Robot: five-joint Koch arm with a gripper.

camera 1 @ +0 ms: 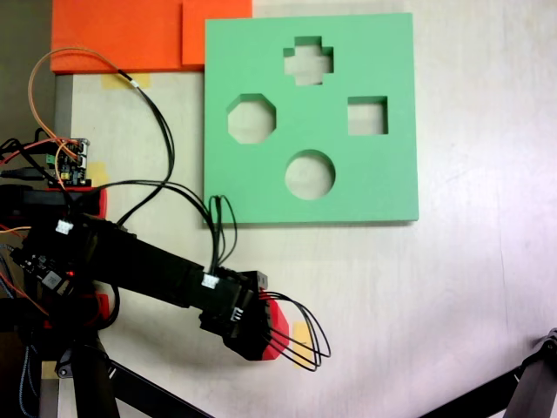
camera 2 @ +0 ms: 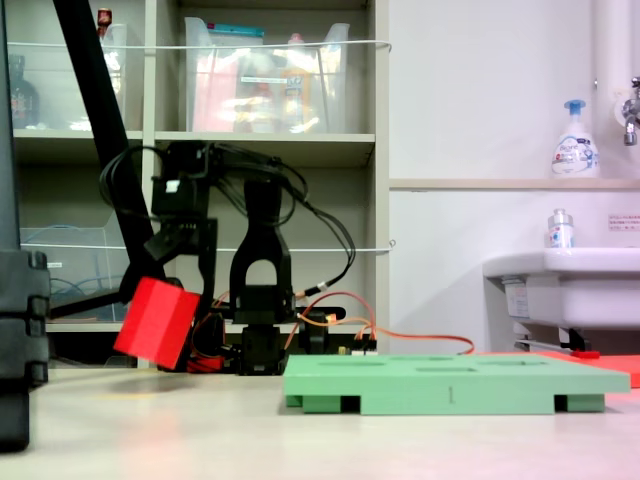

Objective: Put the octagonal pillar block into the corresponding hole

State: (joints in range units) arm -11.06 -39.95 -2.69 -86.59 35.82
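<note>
The octagonal pillar block (camera 2: pixel 155 322) is bright red and hangs tilted just above the table, left of the board in this fixed view. My gripper (camera 2: pixel 150 288) is shut on it from above. From above in a fixed view, only a red sliver of the block (camera 1: pixel 278 318) shows under the black gripper (camera 1: pixel 264 338), below the board's lower left corner. The green foam board (camera 1: pixel 374 174) lies flat on the table. Its eight-sided hole (camera 1: pixel 251 119) is on its left side and open, well apart from the block. The board (camera 2: pixel 450 385) also shows edge-on.
The board also has a cross cut-out (camera 1: pixel 308 61), a square one (camera 1: pixel 367 116) and a round one (camera 1: pixel 310 174). Orange foam sheets (camera 1: pixel 130 35) lie at the top left. A circuit board (camera 1: pixel 70 161) and cables sit by the arm's base. Dark tripod legs (camera 1: pixel 522 383) stand at the bottom right.
</note>
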